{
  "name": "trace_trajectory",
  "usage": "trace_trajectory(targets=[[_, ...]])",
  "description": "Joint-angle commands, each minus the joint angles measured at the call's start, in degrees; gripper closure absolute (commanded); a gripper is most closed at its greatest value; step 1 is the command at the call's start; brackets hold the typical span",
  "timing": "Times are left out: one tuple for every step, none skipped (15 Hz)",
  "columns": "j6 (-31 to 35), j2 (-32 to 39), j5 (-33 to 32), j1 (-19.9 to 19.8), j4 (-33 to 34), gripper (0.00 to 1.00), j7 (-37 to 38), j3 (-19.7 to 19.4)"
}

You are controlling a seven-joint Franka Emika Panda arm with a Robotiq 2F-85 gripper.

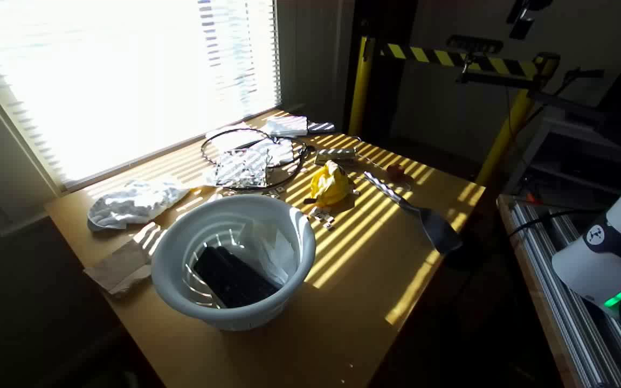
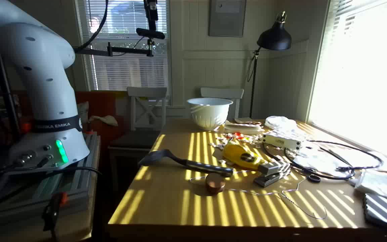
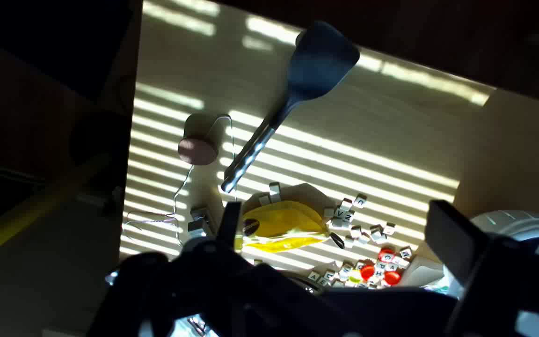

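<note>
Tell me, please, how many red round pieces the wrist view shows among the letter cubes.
3: in that view, the uppermost piece, partly behind a letter cube; the lower-left piece; and the lower-right piece. More may be hidden behind the claw.

Gripper (image 3: 334,213) spread wide, fingers (image 3: 229,227) well apart.
Wrist view: fingertips (image 3: 440,213) near level with each other, wide gap between; one finger read narrow, the one across the gap a broader flat face. Linkage (image 3: 515,281) sat just behind the fingers and flared outboard of them both sides. Dark housing (image 3: 386,306) bridged behind the finger roots. All of it mostly silhouette, fine detail too dark to read. Other end of the chain from the fingers: white base (image 2: 50,148), status light (image 2: 61,151) green in both exterior views; lower arm (image 2: 50,85) rose off it with a slight tilt to a rounded joint (image 2: 40,45), next link (image 2: 5,12) sloping up out of frame.
</note>
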Motion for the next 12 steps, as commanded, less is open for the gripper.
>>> trace_trajectory(targets=[[-0.2,0.0,-0.3,0.7,0.2,0.0,0.4,-0.4],[-0.2,0.0,-0.3,0.7,0.2,0.0,0.4,-0.4],[-0.2,0.0,-0.3,0.7,0.2,0.0,0.4,-0.4],[-0.2,0.0,-0.3,0.7,0.2,0.0,0.4,-0.4],[-0.2,0.0,-0.3,0.7,0.2,0.0,0.4,-0.4],[-0.2,0.0,-0.3,0.7,0.2,0.0,0.4,-0.4],[-0.2,0.0,-0.3,0.7,0.2,0.0,0.4,-0.4],[-0.2,0.0,-0.3,0.7,0.2,0.0,0.4,-0.4],[-0.2,0.0,-0.3,0.7,0.2,0.0,0.4,-0.4],[-0.2,0.0,-0.3,0.7,0.2,0.0,0.4,-0.4],[-0.2,0.0,-0.3,0.7,0.2,0.0,0.4,-0.4],[0.7,1.5,-2.0,-0.6,0.2,0.0,1.2,-0.4]])
